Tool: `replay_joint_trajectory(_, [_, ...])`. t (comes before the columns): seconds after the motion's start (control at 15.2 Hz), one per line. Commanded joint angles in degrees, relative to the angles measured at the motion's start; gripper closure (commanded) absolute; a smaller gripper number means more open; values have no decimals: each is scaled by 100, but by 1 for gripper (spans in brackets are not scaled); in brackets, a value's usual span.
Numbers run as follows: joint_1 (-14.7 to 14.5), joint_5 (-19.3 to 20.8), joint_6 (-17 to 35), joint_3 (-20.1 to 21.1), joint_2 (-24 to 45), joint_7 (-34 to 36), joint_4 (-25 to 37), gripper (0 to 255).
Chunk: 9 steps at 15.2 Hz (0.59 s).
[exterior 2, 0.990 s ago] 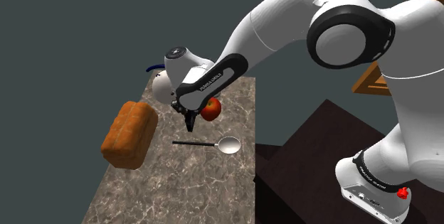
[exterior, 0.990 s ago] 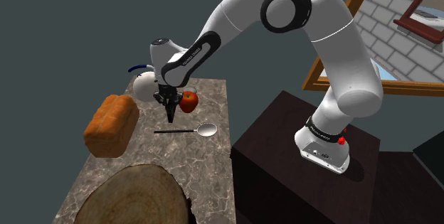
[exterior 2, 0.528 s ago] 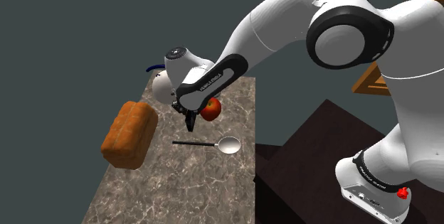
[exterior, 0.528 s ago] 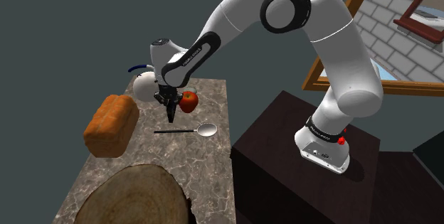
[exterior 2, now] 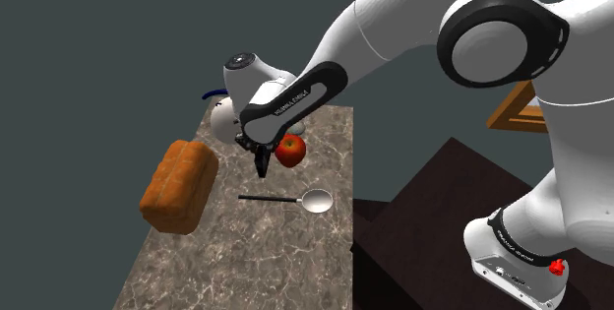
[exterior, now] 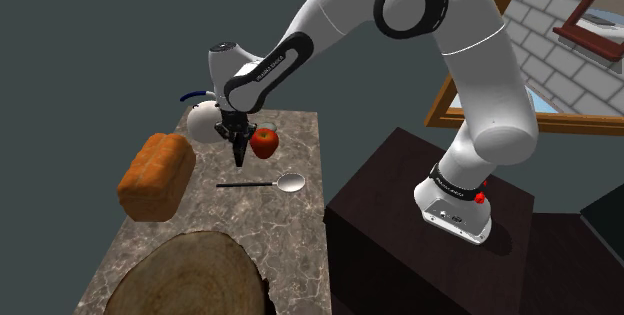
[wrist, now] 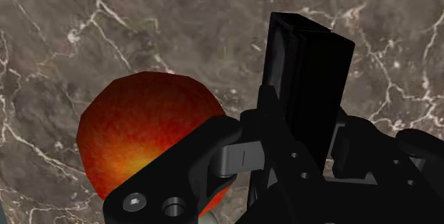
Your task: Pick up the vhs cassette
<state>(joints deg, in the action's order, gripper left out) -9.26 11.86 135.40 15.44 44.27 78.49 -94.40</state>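
Note:
The VHS cassette [wrist: 307, 73] is a flat black slab standing on edge between my fingers. My gripper [exterior: 240, 151] is shut on it and hangs a little above the marble counter [exterior: 290, 233], pointing down. A red apple [exterior: 264, 143] sits just beside the gripper, on the side toward the stand. In the second exterior view the gripper [exterior 2: 262, 163] hovers to the left of the apple [exterior 2: 290, 150] and above the spoon's handle. The wrist view has the apple [wrist: 146, 134] close beside the cassette, with marble below.
A silver spoon [exterior: 288, 183] lies on the counter in front of the gripper. A loaf of bread [exterior: 157, 175] lies along the shoulder view's left edge. A white teapot [exterior: 203, 118] stands behind the gripper. A round wooden slab [exterior: 190, 278] covers the near end.
The arm has lifted and the gripper has risen slightly with the cassette in it, its fingers now pointing straighter down. Apple, spoon and bread have not moved.

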Motion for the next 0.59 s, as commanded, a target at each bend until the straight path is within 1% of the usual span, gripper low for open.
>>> replay_joint_trajectory(0.0, [25, -27, -84, 27, -127, -13, -42, 255])
replay_joint_trajectory(0.53, [90, -125, -420, 117, -512, -55, -88, 255])
